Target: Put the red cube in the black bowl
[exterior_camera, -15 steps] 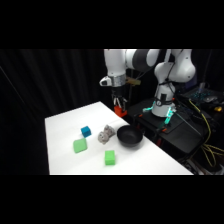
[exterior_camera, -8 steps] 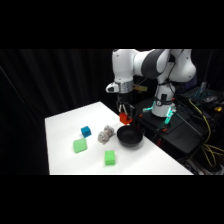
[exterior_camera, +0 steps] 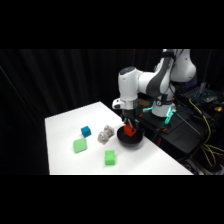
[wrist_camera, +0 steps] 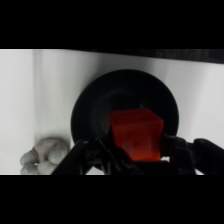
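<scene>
The red cube (wrist_camera: 136, 134) sits between my gripper's fingers, held right over the round black bowl (wrist_camera: 90, 107). In the side view the gripper (exterior_camera: 130, 127) hangs low over the black bowl (exterior_camera: 131, 141) at the table's right part, with the red cube (exterior_camera: 130, 130) showing just above the bowl's rim. The gripper (wrist_camera: 136, 145) is shut on the cube. Whether the cube touches the bowl's floor cannot be told.
A blue cube (exterior_camera: 86, 131) and two green blocks (exterior_camera: 79, 146) (exterior_camera: 110, 158) lie left of the bowl. A small grey lumpy object (exterior_camera: 104, 135) (wrist_camera: 44, 154) rests close beside the bowl. Dark equipment with cables stands beyond the table's right edge.
The arm has carried the red cube to the right and down, from above the table's back part to just over the black bowl. The other objects have stayed put.
</scene>
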{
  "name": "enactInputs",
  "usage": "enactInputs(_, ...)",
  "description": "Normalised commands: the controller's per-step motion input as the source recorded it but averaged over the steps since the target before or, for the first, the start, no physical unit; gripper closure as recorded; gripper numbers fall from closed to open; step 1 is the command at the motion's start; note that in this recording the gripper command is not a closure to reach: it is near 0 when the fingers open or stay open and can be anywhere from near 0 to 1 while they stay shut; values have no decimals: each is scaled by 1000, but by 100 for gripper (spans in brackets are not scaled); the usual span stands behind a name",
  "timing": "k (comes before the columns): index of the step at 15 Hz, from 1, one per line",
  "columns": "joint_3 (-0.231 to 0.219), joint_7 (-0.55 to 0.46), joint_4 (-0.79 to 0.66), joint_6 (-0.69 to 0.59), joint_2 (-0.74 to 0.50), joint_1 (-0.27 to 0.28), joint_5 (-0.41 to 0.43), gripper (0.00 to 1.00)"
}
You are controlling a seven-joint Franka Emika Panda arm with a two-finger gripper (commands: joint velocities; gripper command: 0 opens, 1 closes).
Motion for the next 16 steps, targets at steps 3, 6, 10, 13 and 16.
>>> enactInputs(3, 58, -25, 145, 127, 279, -17, -143, 0)
enactInputs(6, 7, -6, 165, -119, -18, -49, -171, 0)
enactInputs(10, -54, 163, 133, -356, -295, -15, -267, 0)
enactInputs(13, -34, 270, 140, -572, -464, -9, -214, 0)
enactInputs(16, 4, 224, 230, -657, -485, -33, -64, 0)
